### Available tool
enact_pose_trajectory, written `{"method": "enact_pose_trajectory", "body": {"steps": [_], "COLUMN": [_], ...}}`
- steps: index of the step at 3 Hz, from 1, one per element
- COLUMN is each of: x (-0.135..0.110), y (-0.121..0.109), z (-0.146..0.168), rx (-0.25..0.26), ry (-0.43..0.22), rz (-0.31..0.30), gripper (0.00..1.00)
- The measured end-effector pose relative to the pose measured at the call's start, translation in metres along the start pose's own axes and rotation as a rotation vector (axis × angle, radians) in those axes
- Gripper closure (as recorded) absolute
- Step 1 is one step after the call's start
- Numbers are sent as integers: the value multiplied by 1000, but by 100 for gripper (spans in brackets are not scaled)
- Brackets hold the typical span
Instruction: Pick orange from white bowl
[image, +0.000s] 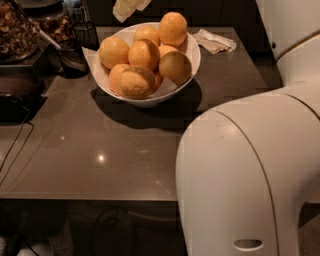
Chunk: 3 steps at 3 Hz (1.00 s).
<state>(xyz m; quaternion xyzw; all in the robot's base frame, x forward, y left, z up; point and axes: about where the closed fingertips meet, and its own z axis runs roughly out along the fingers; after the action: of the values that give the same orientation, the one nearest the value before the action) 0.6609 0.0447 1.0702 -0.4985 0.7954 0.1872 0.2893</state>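
A wide white bowl (193, 55) with a white paper lining stands on the dark grey table at the upper middle of the camera view. Several yellow-orange oranges are piled in it; the topmost orange (173, 28) sits at the back right and another orange (136, 82) lies at the front. My white arm (240, 170) fills the lower right of the view, near the table's front right corner. The gripper itself is out of view except for a pale fingertip at the top edge.
At the far left stand a dark glass jar (15, 30) of brownish pieces, a small black cup (75, 60) with a spoon and a black tray (12, 97). A crumpled napkin (215, 41) lies right of the bowl. Black cables hang off the front left edge.
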Motion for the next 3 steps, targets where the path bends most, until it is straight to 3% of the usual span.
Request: {"method": "enact_pose_trajectory", "body": {"steps": [1, 3], "x": [0, -2], "y": [0, -2], "z": [0, 3], "rx": [0, 18], "ry": [0, 5], "rz": [0, -11], "gripper": [0, 0]}}
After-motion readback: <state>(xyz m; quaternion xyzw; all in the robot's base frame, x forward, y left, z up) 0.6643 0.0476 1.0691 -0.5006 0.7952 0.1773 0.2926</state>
